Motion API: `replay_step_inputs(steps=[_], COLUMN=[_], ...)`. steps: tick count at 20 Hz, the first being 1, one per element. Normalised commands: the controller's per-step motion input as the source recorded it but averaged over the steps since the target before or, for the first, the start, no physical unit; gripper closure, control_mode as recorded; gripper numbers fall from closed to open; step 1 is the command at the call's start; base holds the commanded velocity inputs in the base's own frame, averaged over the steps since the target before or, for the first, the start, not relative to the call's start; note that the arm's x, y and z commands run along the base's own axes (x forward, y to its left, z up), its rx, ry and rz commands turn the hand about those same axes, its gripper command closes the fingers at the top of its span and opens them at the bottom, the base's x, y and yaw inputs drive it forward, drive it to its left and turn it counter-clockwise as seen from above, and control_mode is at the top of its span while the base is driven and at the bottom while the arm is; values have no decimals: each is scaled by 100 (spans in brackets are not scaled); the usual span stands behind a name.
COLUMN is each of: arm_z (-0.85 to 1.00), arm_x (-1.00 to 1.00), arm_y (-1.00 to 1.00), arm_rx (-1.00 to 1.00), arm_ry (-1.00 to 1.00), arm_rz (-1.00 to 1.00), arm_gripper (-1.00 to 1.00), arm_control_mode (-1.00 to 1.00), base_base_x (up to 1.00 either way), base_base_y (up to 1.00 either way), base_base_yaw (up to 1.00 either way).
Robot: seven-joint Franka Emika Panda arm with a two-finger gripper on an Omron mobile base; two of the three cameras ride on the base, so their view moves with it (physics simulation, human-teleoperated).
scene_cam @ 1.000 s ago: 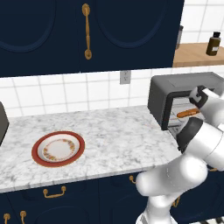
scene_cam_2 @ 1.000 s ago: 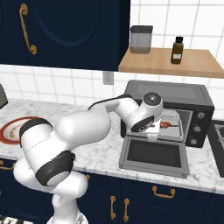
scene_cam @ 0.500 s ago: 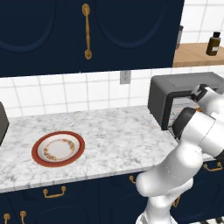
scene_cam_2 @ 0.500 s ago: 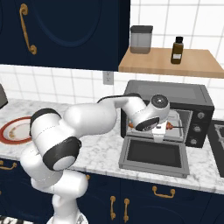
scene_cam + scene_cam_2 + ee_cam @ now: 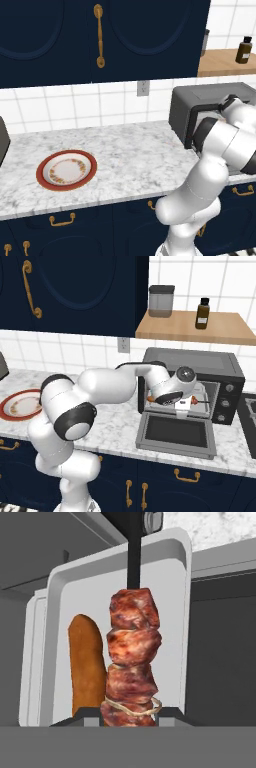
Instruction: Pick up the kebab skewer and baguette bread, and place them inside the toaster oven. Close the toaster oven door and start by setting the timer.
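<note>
moved: arm has swung further into the oven mouth since a second ago, and the plate hasn't budged
gripper: the gripper is clamped on the kebab skewer, chunks poking up right between the finger tips in the hand view
kebab skewer: hanging just over the pale tray inside the toaster oven, looks not set down yet
baguette bread: baguette bread already lying on that tray, just beside the skewer, can't tell if they touch
toaster oven door: toaster oven door dropped fully open, flat over the bench edge
plate: plate on the bench well off to the left, nothing on it
progress: I'd say bread is done, skewer nearly in
left to do: let go of the skewer, back the arm out, shut the door, set the timer
</note>
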Motion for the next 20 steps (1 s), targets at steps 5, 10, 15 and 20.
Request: replay_step_inputs(steps=[5, 10, 15, 20], arm_z=[-12, -2, 0, -2], arm_x=[3, 0, 0, 5], arm_y=[0, 6, 22, 31], arm_rx=[0, 1, 1, 0], arm_ry=[0, 0, -1, 0], arm_rz=[0, 0, 0, 0], arm_gripper=[100, 100, 100, 100], arm_control_mode=[-100, -100, -100, -100], base_base_x=[0, 0, 0, 0], base_base_y=[0, 0, 0, 0], base_base_yaw=[0, 0, 0, 0])
